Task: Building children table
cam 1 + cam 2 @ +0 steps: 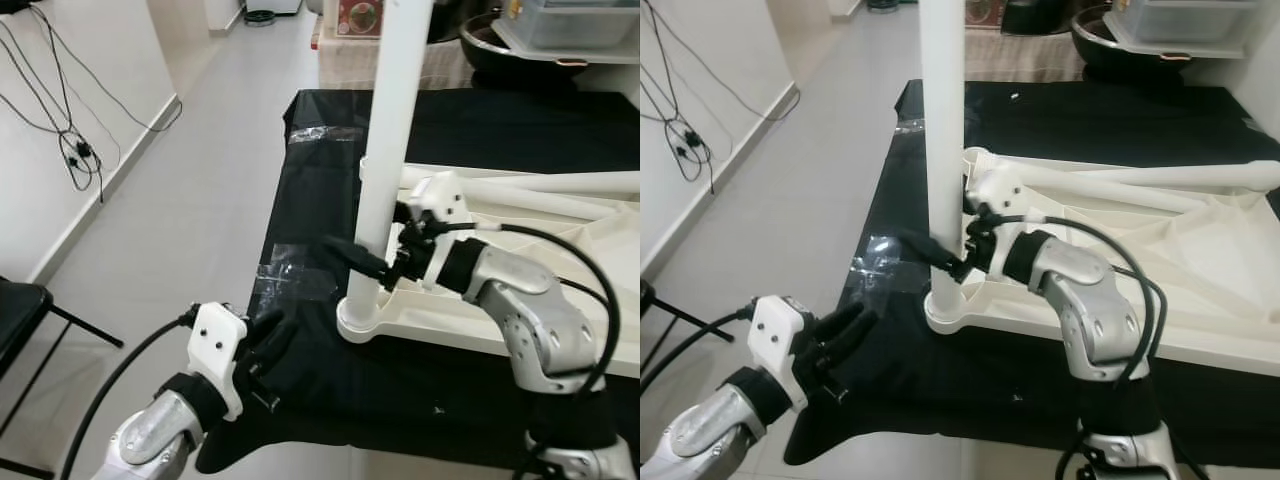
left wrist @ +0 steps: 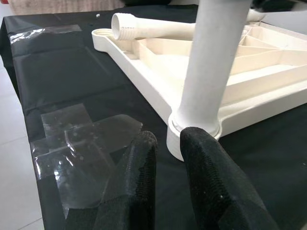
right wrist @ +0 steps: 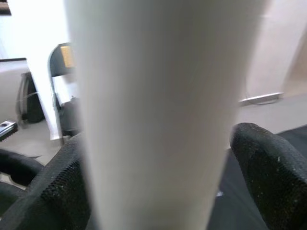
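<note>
Right gripper: my jaws are open around the upright table leg, one black finger on each side, low on the shaft just above its socket. The right wrist view confirms it, the white tube sitting between the two pads.

Left gripper: fingers nearly pressed together, holding nothing, hovering over the black cloth near the table's front edge, pointing at the leg's base and apart from it.

The leg stands vertical in the near corner socket of the upturned white tabletop, which lies ribbed side up on the cloth. A loose leg, threaded end showing, lies across the tabletop near the far corner socket. Patches of clear tape hold the cloth down.

Judgement: I am mid-way through seating this first leg. I cannot tell if the thread is fully home. Next move calls for twisting the shaft while keeping it plumb, then releasing and fetching the loose leg.
</note>
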{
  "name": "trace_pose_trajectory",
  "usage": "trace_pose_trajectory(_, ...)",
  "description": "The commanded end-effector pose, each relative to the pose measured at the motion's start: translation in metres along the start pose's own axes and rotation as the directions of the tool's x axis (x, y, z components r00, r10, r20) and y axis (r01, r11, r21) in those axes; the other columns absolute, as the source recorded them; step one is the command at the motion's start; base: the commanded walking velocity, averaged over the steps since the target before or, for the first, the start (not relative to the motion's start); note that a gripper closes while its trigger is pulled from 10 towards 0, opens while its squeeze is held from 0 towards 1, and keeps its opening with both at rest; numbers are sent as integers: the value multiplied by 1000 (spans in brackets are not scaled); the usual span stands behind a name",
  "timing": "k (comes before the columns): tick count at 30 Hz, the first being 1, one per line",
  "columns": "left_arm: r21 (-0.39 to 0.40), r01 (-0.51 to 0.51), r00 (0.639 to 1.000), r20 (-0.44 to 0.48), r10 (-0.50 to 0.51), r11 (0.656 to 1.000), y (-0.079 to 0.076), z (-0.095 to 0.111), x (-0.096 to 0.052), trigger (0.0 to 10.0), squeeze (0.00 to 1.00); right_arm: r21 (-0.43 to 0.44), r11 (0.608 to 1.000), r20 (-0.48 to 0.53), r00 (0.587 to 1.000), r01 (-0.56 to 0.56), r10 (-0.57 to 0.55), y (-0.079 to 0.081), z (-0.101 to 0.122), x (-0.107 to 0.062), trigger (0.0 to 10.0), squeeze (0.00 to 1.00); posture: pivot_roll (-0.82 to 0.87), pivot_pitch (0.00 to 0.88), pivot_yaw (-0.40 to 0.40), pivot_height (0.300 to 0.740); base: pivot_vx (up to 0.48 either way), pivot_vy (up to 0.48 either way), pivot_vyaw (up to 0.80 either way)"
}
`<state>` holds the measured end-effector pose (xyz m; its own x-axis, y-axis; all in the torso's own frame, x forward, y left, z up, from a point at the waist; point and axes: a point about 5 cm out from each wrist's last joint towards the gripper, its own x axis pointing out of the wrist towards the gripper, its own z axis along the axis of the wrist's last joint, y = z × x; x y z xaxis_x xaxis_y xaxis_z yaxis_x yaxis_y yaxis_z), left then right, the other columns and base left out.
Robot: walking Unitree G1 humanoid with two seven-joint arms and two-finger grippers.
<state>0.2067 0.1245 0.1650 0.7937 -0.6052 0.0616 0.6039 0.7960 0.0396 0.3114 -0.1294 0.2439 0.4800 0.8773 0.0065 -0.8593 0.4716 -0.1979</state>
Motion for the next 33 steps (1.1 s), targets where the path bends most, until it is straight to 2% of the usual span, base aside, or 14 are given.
trace_pose_trajectory(1,-16,1,1000,-15,-1,1000,1,-4,-2,10000,0,-6,1000,15,999,-29,29,-1,2,1,10000,0,38,125,11,740,0,0,0)
trace_pose_trajectory(6,-17,13,1000,-16,-13,1000,-1,-4,-1,10000,0,17,984,29,984,-178,177,-16,11,3,10000,0,46,124,17,740,0,0,0)
trace_pose_trajectory(8,-16,15,1000,-15,-15,1000,-1,-4,-1,10000,0,33,971,25,971,-237,237,-17,11,2,9451,0,48,125,16,740,0,0,0)
trace_pose_trajectory(9,-16,15,1000,-14,-15,1000,-1,-4,-1,10000,0,43,964,19,965,-262,262,-16,10,1,10000,0,48,125,16,740,0,0,0)
trace_pose_trajectory(10,-16,15,1000,-14,-15,1000,-1,-4,-1,10000,0,50,952,8,953,-303,303,-15,7,-1,8627,0,46,124,15,740,0,0,0)
trace_pose_trajectory(11,-16,15,1000,-14,-15,1000,-1,-4,-1,10000,0,50,952,8,953,-303,303,-15,7,-1,8627,0,46,124,15,740,0,0,0)
trace_pose_trajectory(12,-17,15,1000,-13,-15,1000,-1,-4,-1,10000,0,60,940,-1,942,-336,336,-15,5,-2,0,0,48,125,13,740,0,0,0)
trace_pose_trajectory(22,-18,14,1000,-12,-14,1000,-1,-4,0,10000,0,77,919,-9,921,-387,389,-18,-1,-3,0,0,47,124,11,740,0,0,0)
trace_pose_trajectory(25,-18,11,1000,-10,-11,1000,-1,-4,0,10000,0,78,948,-18,951,-308,310,-13,-13,-4,0,0,45,125,7,740,0,0,0)
trace_pose_trajectory(26,-18,10,1000,-11,-10,1000,-1,-4,0,10000,0,93,972,-42,974,-217,222,-8,-25,-6,0,0,43,128,6,740,0,0,0)
trace_pose_trajectory(30,-18,10,1000,-11,-10,1000,-2,-4,-1,10000,0,111,986,-71,989,-122,130,-4,-36,-7,0,0,46,128,-7,740,0,0,0)
trace_pose_trajectory(31,-17,9,1000,-11,-9,1000,-1,-4,-2,10000,0,79,963,-163,957,257,-242,-8,-53,-3,0,0,47,128,-17,740,0,0,0)
trace_pose_trajectory(32,-16,8,1000,-11,-8,1000,-1,-4,-2,10000,0,26,856,-220,838,516,-498,-10,-64,-6,0,0,47,128,-17,740,0,0,0)
trace_pose_trajectory(33,-15,8,1000,-12,-8,1000,-1,-4,-3,10000,0,-22,747,-248,721,664,-648,-11,-70,-10,0,0,47,128,-17,740,0,0,0)
